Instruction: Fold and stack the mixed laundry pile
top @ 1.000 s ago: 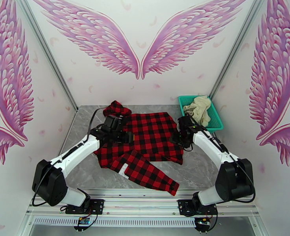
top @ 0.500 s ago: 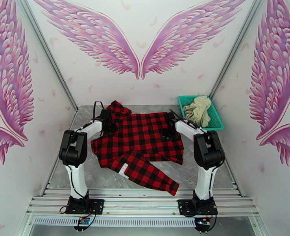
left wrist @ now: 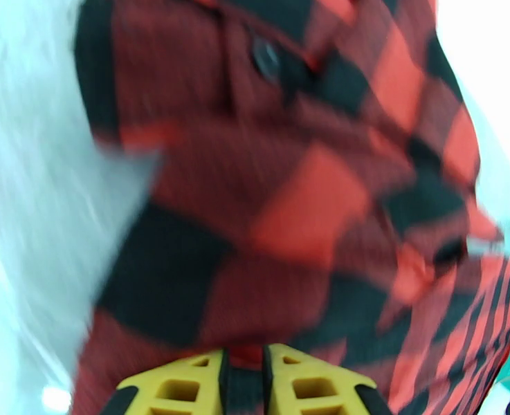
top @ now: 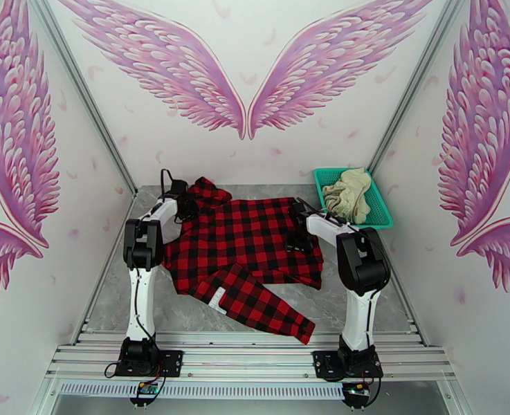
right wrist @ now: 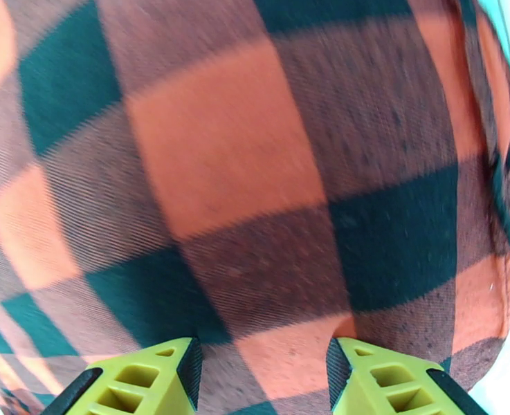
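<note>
The red-and-black check shirt (top: 255, 250) lies spread flat on the grey table (top: 351, 299), one sleeve folded across its front toward the near edge. My left gripper (top: 185, 207) sits at the shirt's back-left corner by the bunched sleeve. In the left wrist view its yellow fingers (left wrist: 178, 389) are pinched on a sliver of check cloth (left wrist: 303, 216). My right gripper (top: 297, 226) rests on the shirt's back-right part. Its fingers (right wrist: 386, 382) stand wide apart with flat check cloth (right wrist: 241, 167) between them. The cream garment (top: 348, 191) lies crumpled in the basket.
The teal mesh basket (top: 386, 217) stands at the back right corner against the wall. Walls close in the table on three sides. Bare grey tabletop shows in front of the shirt and along the left side.
Both arms have stretched toward the back of the table. The left gripper went from the shirt's middle left to its back-left corner and closed on cloth. The right gripper shifted left slightly.
</note>
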`<state>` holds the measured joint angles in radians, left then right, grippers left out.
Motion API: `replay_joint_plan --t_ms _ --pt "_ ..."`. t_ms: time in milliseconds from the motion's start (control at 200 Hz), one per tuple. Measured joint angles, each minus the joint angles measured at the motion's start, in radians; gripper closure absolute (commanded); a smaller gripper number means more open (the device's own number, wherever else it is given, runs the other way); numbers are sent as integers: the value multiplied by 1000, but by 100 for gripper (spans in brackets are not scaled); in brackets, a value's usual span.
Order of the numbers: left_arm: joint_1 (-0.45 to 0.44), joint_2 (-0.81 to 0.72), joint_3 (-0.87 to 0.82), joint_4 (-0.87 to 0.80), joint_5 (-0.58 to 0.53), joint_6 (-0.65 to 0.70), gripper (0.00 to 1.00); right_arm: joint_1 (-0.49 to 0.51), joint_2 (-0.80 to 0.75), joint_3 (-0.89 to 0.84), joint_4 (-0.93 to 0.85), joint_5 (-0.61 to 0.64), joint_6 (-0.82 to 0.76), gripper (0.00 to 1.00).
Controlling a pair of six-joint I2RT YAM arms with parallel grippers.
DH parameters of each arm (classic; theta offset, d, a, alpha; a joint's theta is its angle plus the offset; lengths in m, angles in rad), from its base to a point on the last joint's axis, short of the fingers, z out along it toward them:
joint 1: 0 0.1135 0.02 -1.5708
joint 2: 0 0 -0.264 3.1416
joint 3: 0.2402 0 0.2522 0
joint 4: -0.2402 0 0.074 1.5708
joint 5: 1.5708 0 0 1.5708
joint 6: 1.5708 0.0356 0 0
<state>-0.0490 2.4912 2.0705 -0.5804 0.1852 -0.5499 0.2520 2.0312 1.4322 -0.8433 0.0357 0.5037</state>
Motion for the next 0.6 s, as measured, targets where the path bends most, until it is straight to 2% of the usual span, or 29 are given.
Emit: replay_joint_plan --t_ms 340,600 --pt "51 169 285 -52 55 -45 77 0 3 55 -40 9 -5 44" --pt "108 200 421 -140 100 -7 64 0 -61 24 -63 10 -28 44"
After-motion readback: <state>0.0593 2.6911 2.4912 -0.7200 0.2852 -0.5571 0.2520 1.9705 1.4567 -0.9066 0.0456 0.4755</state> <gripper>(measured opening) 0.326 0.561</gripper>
